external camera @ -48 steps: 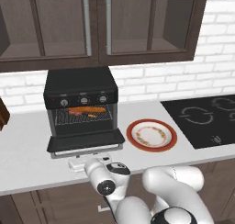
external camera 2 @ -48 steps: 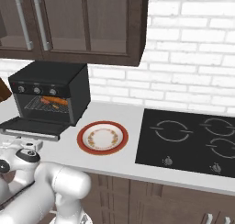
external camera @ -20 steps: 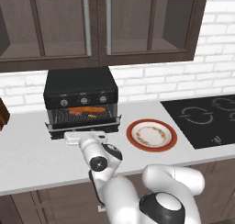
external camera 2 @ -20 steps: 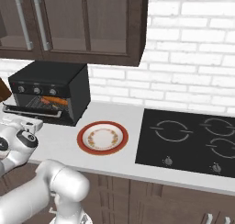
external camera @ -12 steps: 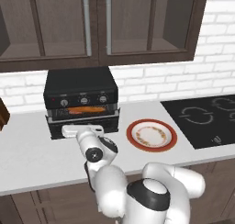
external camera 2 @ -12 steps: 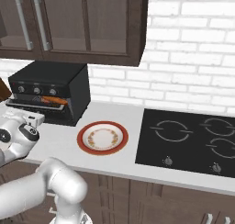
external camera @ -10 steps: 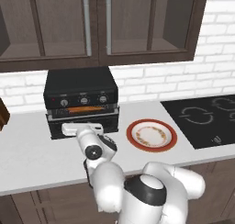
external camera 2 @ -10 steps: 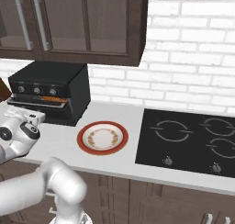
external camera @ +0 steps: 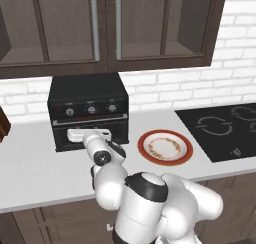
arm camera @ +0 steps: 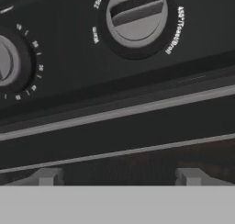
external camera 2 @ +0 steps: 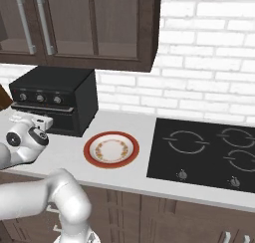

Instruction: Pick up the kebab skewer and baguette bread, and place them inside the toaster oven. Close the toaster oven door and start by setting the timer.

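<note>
**A:** What is standing on the counter (external camera: 30, 173) right now?

**B:** A black toaster oven (external camera: 88, 112) is sitting toward the left, against the white brick wall. Its door (external camera: 90, 132) is looking shut, standing upright across the front. A red-rimmed plate (external camera: 165, 147) is lying just beside it, and a black cooktop (external camera: 225, 130) is lying further right.

**A:** And the arm?

**B:** It is reaching in from below, pressing the tool (external camera: 89, 136) flat against the door. The fingertips (arm camera: 45, 176) are standing wide apart, pinching nothing.

**A:** Why so close to the oven?

**B:** My guess is that it is holding the door shut before going to the timer. The hand camera is looking straight at the control strip: one silver-faced knob (arm camera: 136, 15) is showing in full with a dark slot across it, and a second knob (arm camera: 8, 61) is peeking in at the left edge.

**A:** Where are the skewer and bread?

**B:** I cannot see them with the door up; presumably they are lying inside.
</note>
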Robot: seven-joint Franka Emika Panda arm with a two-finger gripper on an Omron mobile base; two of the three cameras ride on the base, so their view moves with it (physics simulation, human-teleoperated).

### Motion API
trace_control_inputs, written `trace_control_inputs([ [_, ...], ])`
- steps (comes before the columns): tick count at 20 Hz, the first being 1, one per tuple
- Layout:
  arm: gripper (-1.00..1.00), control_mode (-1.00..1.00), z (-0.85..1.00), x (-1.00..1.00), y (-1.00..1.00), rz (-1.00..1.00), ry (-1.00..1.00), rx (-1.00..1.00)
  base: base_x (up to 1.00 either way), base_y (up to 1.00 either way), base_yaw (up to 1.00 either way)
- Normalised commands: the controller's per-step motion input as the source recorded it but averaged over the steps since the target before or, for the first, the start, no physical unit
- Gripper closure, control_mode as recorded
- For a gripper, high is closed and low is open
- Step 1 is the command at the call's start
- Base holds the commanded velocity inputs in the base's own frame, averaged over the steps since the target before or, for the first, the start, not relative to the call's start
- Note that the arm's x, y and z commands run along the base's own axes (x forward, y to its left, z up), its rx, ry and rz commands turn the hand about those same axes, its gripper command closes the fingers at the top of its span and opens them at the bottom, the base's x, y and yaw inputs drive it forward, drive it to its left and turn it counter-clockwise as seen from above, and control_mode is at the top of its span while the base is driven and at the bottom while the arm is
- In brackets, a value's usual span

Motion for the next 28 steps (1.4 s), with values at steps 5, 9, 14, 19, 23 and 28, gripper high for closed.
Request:
trace_control_inputs([
  [5, -1.0, -1.0, 0.0, 0.31, 0.0, 0.0, 0.0, 0.0, 0.0, 0.0, 0.0],
  [9, -1.0, -1.0, 0.0, 0.04, 0.0, 0.0, 0.0, 0.0, 0.0, 0.0, 0.0],
  [14, -1.0, -1.0, 0.0, -0.04, 0.01, 0.0, 0.0, 0.0, 0.0, 0.0, 0.0],
  [19, -1.0, -1.0, 0.0, -0.49, 0.0, 0.0, 0.0, -0.02, 0.0, 0.0, 0.0],
  [23, -1.0, -1.0, 0.21, -0.38, 0.0, 0.0, 0.0, -0.05, 0.0, 0.0, 0.0],
  [28, -1.0, -1.0, 0.66, -0.21, 0.22, -0.01, -0.01, -0.1, 0.0, 0.0, 0.0],
])
